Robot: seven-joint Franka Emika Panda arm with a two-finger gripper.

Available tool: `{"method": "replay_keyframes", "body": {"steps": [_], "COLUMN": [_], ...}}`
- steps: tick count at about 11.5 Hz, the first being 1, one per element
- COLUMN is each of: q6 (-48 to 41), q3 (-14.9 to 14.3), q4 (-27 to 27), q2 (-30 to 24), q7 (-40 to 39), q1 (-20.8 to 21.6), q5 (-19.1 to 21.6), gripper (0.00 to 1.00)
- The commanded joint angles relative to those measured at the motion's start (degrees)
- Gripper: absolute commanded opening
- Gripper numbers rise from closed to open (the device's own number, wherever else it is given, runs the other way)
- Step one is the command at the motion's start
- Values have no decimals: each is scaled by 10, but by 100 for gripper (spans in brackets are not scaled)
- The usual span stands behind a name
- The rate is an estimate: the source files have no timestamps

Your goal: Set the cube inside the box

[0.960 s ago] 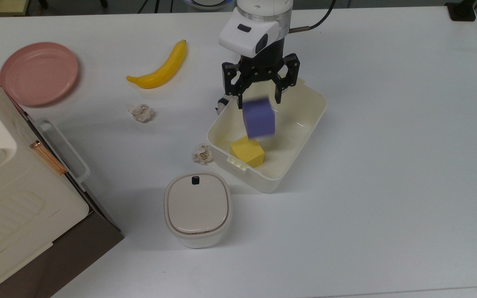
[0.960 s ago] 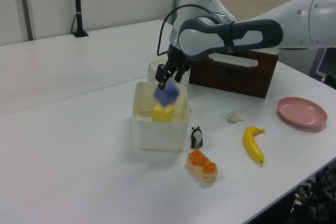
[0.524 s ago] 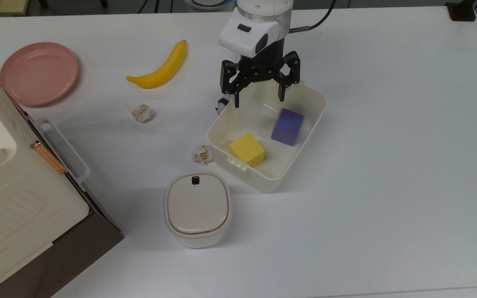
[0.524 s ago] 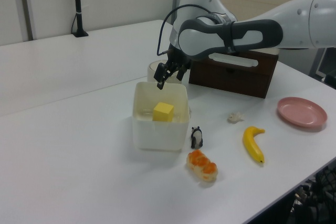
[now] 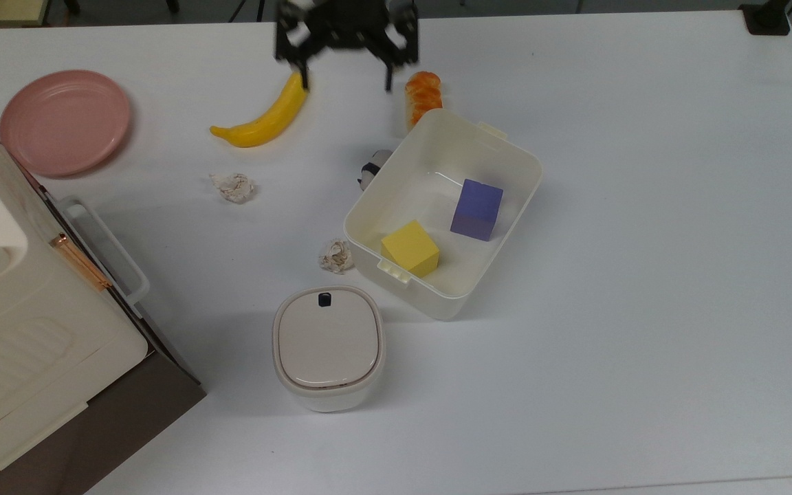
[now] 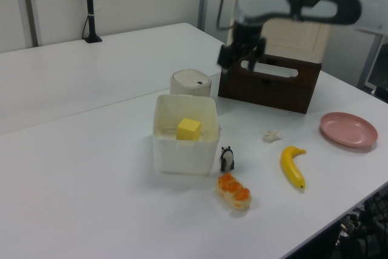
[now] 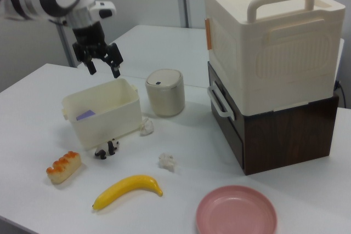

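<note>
The blue-purple cube [image 5: 477,209] lies inside the cream-white box [image 5: 526,165], toward the top view's right, beside a yellow cube [image 5: 410,249]. In the right view a corner of the cube [image 7: 85,115] shows over the box wall [image 7: 104,114]. In the left view the box [image 6: 182,147] hides the cube and the yellow cube [image 6: 188,128] shows. My gripper [image 5: 345,77] hangs open and empty, high up and off the box toward the top view's top left, over the table near the banana's tip. It also hangs clear of the box in the left view [image 6: 237,65] and the right view [image 7: 104,72].
A banana [image 5: 265,113], an orange bread-like toy [image 5: 423,96], a panda figure [image 5: 370,168] and two crumpled scraps [image 5: 234,187] [image 5: 335,256] lie around the box. A lidded round container [image 5: 328,347], a pink plate [image 5: 64,122] and a big cream appliance [image 5: 18,323] stand at the top view's left.
The cube dropped from between the fingers and settled in the box. My gripper then rose and swung away toward the top view's top left, still open.
</note>
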Motion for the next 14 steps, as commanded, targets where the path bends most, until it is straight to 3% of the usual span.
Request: {"method": "replay_keyframes", "body": {"steps": [1, 4, 14], "q6": [-75, -79, -75], "q3": [-5, -32, -32], "q4": [50, 49, 46], "q2": [-22, -32, -33], "q7": [64, 80, 73], "q1": [-33, -28, -29], "q5": [53, 54, 57], "gripper": [100, 100, 100]}}
